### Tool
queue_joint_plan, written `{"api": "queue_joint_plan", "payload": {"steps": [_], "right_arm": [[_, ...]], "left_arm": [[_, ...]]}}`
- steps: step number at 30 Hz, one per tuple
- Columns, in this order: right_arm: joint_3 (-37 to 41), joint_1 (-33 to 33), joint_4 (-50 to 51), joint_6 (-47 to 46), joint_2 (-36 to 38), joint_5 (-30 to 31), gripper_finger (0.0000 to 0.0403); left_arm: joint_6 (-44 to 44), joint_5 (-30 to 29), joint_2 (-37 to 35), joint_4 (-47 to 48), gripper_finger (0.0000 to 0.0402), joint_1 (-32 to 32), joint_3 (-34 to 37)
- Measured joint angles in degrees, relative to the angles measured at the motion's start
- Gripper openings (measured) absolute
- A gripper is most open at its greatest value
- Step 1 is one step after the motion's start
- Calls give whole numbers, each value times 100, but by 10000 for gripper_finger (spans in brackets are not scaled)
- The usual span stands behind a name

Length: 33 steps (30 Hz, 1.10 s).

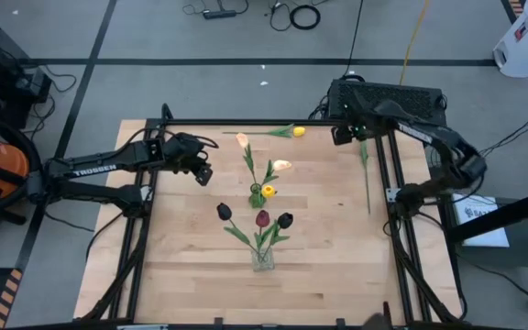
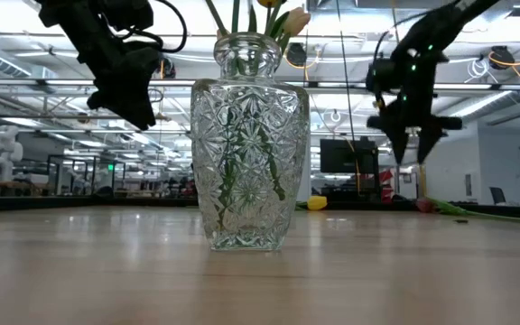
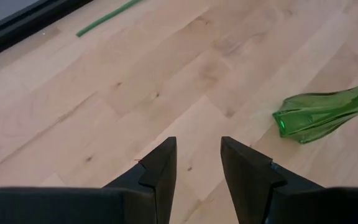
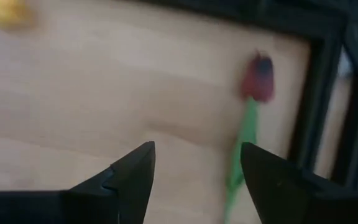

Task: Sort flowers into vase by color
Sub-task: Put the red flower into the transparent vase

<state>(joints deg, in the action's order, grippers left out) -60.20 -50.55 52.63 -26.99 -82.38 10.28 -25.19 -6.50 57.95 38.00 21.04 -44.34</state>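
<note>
One loose red tulip with a thin green stem (image 4: 257, 78) lying on the pale wooden surface (image 1: 328, 266), stem lengthwise just beside right tool (image 4: 197, 171), fingers wide, empty; left tool (image 3: 197, 162) part-open, farther.

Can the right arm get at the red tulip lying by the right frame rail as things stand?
Probably yes: the right gripper hangs open just above the red tulip, which lies loose on the table. The frame rail beside it could crowd one finger.
</note>
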Motion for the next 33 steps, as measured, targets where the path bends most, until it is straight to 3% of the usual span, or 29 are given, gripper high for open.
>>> {"api": "queue_joint_plan", "payload": {"steps": [7,10,21,33], "right_arm": [[258,-488,329,-25,-705,-217,217],[467,-581,159,-109,-757,-34,211],[576,-574,-175,-660,-831,42,178],[576,-321,78,-841,-1640,619,127]], "left_arm": [[-153,-13,2,1,132,0,0],[-153,-13,2,-1,132,0,0],[-157,-17,2,-22,132,0,-2],[-153,-20,2,-24,132,0,-2]]}}
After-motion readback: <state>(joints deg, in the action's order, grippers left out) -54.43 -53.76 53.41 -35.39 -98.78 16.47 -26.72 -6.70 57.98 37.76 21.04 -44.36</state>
